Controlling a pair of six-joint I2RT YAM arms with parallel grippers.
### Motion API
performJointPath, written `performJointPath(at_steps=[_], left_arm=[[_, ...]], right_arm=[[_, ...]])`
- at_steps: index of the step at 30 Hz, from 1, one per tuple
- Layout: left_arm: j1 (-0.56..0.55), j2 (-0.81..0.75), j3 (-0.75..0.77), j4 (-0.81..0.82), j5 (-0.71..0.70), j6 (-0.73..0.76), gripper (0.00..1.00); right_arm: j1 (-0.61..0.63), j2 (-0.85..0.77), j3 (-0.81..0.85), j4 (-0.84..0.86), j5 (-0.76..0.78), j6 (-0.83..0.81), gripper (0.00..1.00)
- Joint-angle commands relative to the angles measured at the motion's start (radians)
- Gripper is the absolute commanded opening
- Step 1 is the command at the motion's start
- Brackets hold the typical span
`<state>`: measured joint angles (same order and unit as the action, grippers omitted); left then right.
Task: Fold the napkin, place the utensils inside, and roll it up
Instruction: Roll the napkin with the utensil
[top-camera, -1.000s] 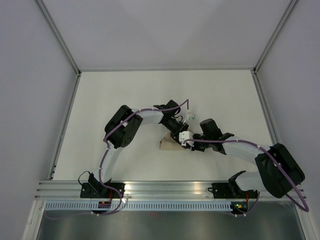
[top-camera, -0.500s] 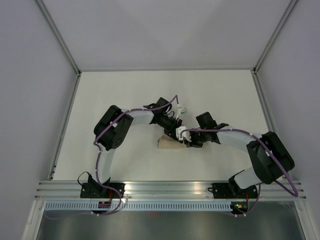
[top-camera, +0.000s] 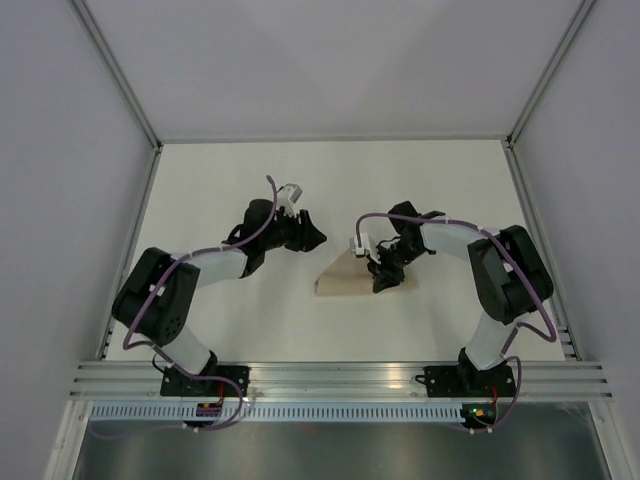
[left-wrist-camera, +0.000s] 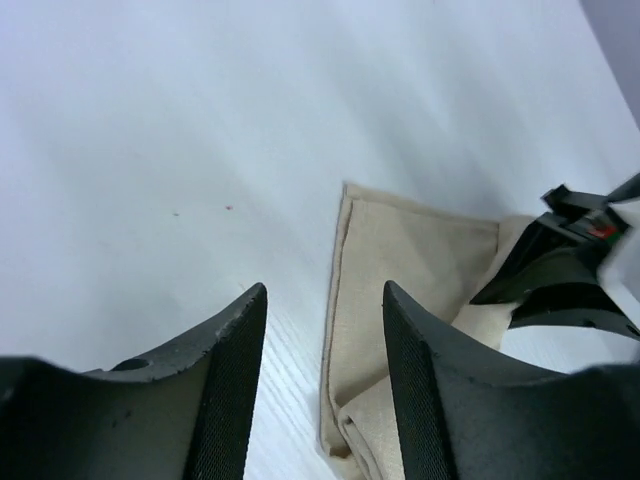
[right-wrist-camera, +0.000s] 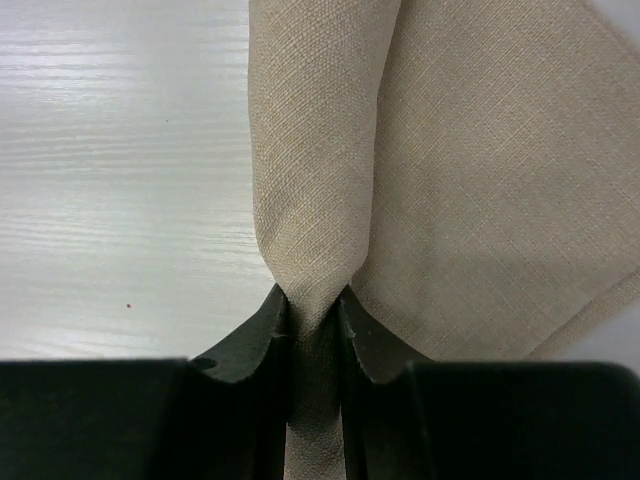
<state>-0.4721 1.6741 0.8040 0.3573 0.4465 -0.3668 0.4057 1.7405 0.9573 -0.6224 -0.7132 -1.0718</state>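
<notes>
The table (top-camera: 220, 190) fills the middle of the top view. The napkin (top-camera: 340, 281) lies folded near its centre. It forms a tan wedge whose long edge runs left to right across the frame and narrows toward the top.

The right gripper (top-camera: 384, 272) sits at the right end of that wedge. In the right wrist view its jaws are clamped on a raised fold of cloth. The fold runs straight up the frame from the fingertips, and a flat layer spreads to the right of it.

The left gripper (top-camera: 307, 236) stands at the upper left of the napkin, apart from it. Its jaws are parted and hold nothing. In the left wrist view the napkin's left edge lies just beyond the fingertips, at lower centre.

We see no utensils in any view and cannot tell whether they are wrapped inside.

We judge that the coming move turns on the left gripper, as it is free and the right one already grips the cloth. Rolling would carry the napkin's left end along the long edge toward frame right.
</notes>
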Motion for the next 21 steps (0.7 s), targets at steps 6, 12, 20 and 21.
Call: performJointPath(at_steps=[6,12,20,21], left_arm=[[-0.124,-0.24,-0.292,0.551,-0.38,0.159,0.59],[-0.336,-0.22,-0.269,0.508,-0.515,0.483,0.6],[-0.597,-0.05,-0.203,0.387,-0.633,0.917,0.67],[-0.614,-0.012,-0.198,0.39,-0.637,0.94,0.68]], right_arm=[[-0.053,0.367,0.302,-0.465,0.026,-0.123,0.04],[-0.076,0.511,0.445,-0.574,0.018,-0.132,0.04],[-0.08,0.573,0.491,-0.57,0.035,-0.093,0.04],[-0.08,0.577,0.492,-0.565,0.035,-0.085,0.04]])
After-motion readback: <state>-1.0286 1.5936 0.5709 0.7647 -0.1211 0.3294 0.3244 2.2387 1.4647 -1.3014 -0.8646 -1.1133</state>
